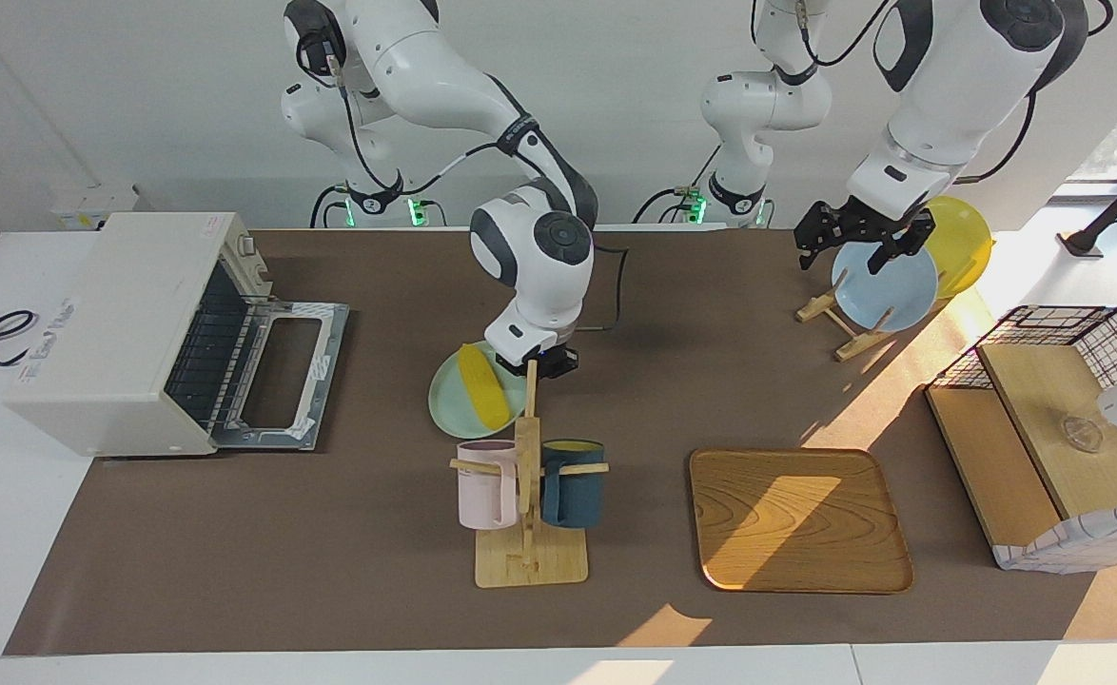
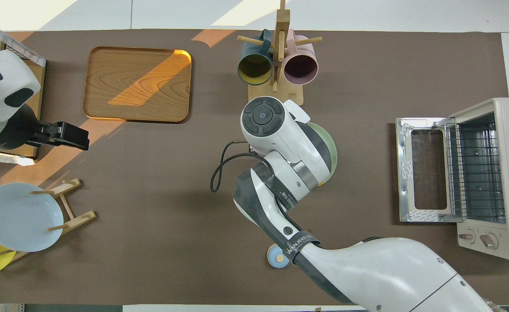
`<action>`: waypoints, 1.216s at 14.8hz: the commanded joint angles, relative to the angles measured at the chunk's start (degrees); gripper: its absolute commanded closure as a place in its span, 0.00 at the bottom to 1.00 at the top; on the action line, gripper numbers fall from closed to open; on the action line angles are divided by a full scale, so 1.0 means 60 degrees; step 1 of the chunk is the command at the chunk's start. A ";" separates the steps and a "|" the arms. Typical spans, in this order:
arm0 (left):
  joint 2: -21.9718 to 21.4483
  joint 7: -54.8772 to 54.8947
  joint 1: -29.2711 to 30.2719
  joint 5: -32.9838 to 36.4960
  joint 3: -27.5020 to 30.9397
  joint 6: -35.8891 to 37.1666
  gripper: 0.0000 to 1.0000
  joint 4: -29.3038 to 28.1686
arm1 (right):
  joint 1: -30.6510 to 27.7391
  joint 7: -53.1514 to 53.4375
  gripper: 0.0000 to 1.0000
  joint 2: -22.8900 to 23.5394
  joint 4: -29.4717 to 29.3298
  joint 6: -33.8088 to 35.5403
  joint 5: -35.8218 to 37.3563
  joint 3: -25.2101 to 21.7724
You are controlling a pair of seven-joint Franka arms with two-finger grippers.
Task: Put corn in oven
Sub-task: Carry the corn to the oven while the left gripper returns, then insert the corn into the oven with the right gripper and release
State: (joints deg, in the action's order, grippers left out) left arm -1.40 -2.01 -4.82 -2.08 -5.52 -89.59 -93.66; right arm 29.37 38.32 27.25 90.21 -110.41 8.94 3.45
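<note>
- The smooth bright yellow plastic corn cob (image 1: 485, 390) lies on a round pale green plate (image 1: 449, 404), out on the brown table mat (image 1: 330, 571) between the oven and the mug stand; from overhead the arm covers it
- The right gripper (image 1: 541, 364) is low over that plate, just beside the corn; its fingers are hidden by the wrist and the stand's post, so I cannot tell whether they are open or closed
- The boxy white countertop toaster oven (image 1: 102, 333) stands at the right arm's end of the table, its glass-windowed door (image 1: 283, 376) dropped flat and the wire rack (image 2: 475, 173) exposed
- Farther from the robots than the plate, a wooden mug stand (image 1: 528, 495) holds a pink mug (image 1: 485, 482) and a dark teal mug (image 1: 573, 482)
- Beside it lies a rectangular wooden tray (image 1: 796, 518)
- The left gripper (image 1: 863, 238) hangs with fingers spread over a light blue plate (image 1: 887, 290) propped in a wooden rack, a yellow plate (image 1: 963, 243) next to it
</note>
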 commanded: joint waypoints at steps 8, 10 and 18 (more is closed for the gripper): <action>-0.0324 0.0159 0.0129 0.0259 -0.0164 -0.0332 0.00 -0.0488 | -0.2548 -0.2355 1.00 -0.1375 0.0650 0.2392 0.0824 -0.0003; -0.0324 0.0159 0.0115 0.0259 -0.0164 -0.0303 0.00 -0.0474 | -0.3296 -0.3000 1.00 -0.1990 0.1324 0.2391 0.0824 0.0011; -0.0251 0.0130 0.0086 0.0259 -0.0135 -0.0171 0.00 -0.0400 | -0.5303 -0.5153 1.00 -0.3004 0.2982 0.1938 0.0810 0.0026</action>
State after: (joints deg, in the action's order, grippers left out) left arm -1.46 -1.91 -4.70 -1.56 -5.98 -90.31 -94.45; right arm 1.19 11.06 10.97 105.28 -97.09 12.92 2.60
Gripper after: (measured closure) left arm 0.000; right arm 0.974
